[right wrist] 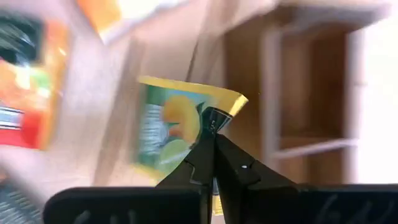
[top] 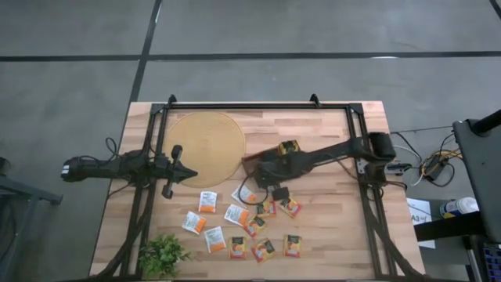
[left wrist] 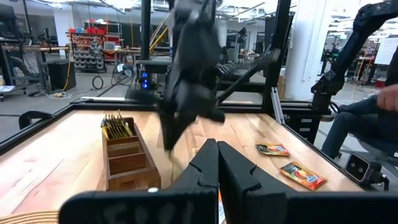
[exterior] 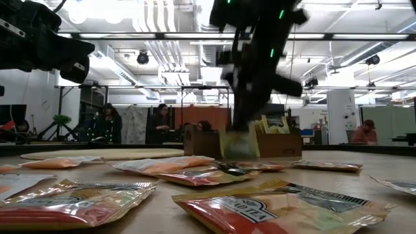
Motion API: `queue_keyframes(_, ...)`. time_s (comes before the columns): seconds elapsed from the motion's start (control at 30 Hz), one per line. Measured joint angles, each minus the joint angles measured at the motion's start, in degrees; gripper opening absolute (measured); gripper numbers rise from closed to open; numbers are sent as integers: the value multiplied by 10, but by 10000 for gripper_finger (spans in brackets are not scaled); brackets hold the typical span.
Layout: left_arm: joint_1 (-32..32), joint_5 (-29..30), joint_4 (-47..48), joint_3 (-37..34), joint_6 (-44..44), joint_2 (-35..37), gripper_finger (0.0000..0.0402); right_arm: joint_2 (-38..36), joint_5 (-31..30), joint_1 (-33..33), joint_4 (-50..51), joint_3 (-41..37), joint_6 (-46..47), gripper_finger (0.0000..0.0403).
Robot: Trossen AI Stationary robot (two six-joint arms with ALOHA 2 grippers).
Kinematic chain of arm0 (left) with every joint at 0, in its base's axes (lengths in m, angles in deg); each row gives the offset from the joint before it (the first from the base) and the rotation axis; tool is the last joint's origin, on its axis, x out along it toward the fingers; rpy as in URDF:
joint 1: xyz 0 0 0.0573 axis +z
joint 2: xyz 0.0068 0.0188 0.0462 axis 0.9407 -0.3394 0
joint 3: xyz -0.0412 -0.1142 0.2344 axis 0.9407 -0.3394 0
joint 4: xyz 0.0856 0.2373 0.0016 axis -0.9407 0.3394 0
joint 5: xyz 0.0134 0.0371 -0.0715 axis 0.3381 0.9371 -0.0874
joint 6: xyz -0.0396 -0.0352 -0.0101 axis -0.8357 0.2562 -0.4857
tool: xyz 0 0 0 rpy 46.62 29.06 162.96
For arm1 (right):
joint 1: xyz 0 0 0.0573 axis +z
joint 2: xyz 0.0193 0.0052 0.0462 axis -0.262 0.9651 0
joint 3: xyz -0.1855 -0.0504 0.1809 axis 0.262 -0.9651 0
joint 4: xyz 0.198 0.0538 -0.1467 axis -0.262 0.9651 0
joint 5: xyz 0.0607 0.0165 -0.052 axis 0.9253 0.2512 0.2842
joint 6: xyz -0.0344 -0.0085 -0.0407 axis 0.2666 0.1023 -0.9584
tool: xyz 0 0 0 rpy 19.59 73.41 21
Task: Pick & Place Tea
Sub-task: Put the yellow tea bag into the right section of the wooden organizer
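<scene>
A green-and-yellow tea sachet (right wrist: 180,127) is held clamped in the right gripper (right wrist: 214,134) just beside the brown wooden compartment tray (right wrist: 311,93); the left gripper (left wrist: 217,163) is seen clenched, empty.

Right gripper (right wrist: 213,134) fingers pinched shut mid-table; left gripper (top: 188,174) fingers closed, idle at left
</scene>
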Motion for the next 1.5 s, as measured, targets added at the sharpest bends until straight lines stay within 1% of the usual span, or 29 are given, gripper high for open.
queue_keyframes(0.23,0,0,0,0,0,0,0,-101,-146,47,50,0,18,8)
queue_keyframes(0.37,-1,0,0,0,0,0,0,-153,-202,54,103,-1,55,8)
queue_keyframes(0.5,-1,0,0,0,0,0,0,-198,-266,54,143,-5,66,8)
queue_keyframes(0.63,0,0,0,0,0,0,0,-225,-307,54,149,-29,25,8)
queue_keyframes(0.77,0,0,0,0,0,0,0,-249,-351,54,140,-84,-27,8)
queue_keyframes(0.93,0,0,0,0,0,0,0,-270,-363,61,59,-177,-92,8)
queue_keyframes(1.03,0,0,0,0,0,0,0,-271,-365,70,11,-212,-146,8)
queue_keyframes(1.13,0,0,0,0,0,0,0,-269,-367,73,-20,-230,-170,8)
queue_keyframes(1.3,0,0,0,0,0,0,0,-269,-373,73,-50,-246,-171,8)
queue_keyframes(1.5,0,0,0,0,0,0,0,-269,-379,71,-99,-265,-213,8)
